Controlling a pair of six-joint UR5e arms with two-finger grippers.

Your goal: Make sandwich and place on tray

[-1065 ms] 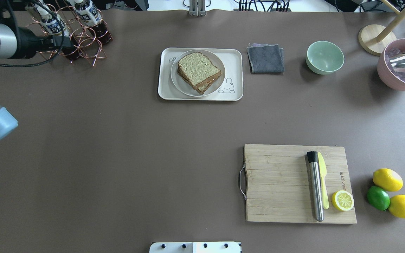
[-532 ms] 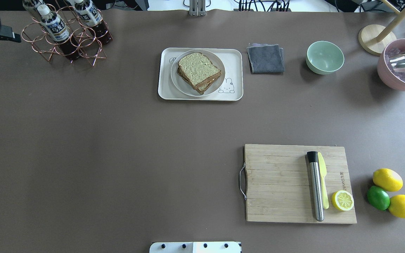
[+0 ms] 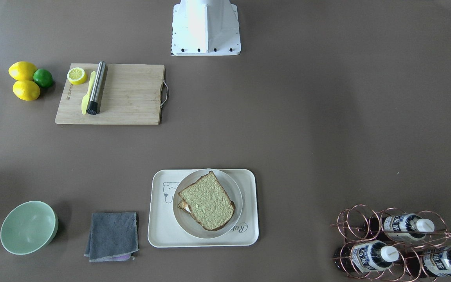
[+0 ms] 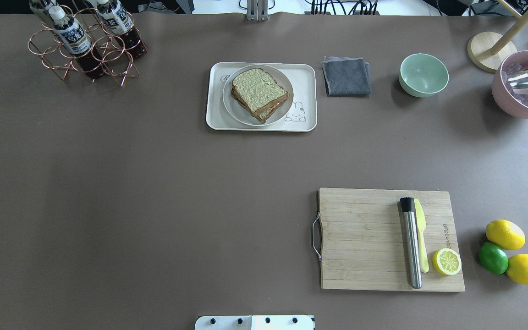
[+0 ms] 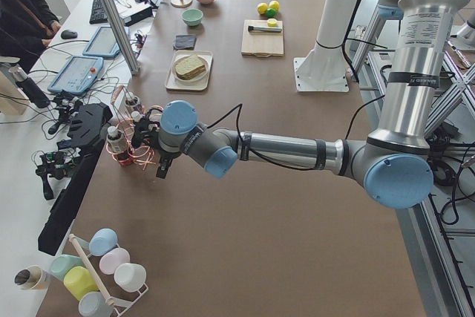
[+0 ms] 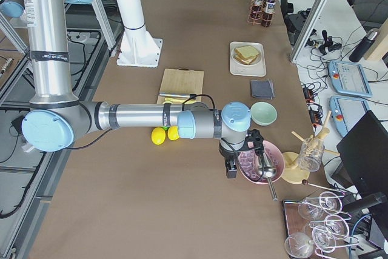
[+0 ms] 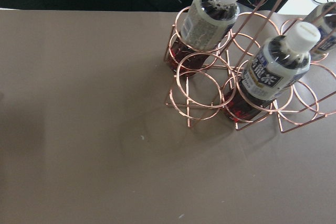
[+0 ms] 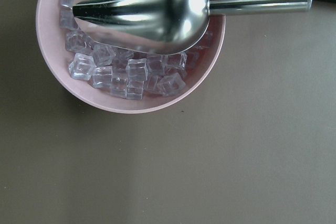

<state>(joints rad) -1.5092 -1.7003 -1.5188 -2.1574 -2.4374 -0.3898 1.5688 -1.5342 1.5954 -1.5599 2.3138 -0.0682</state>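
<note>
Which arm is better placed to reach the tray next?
Left, probably. The left gripper hangs by the bottle rack, nothing between it and the tray. The right gripper is by the ice bowl, with a cloth and green bowl in between.

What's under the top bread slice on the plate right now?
A lower slice and a sliver of white egg show at the edges of the sandwich; the rest is covered.

The near right arm stretches low across the brown surface, its gripper just beside the pink ice bowl (jaws too indistinct to judge). Farther off, the sandwich rests on the tray.
</note>
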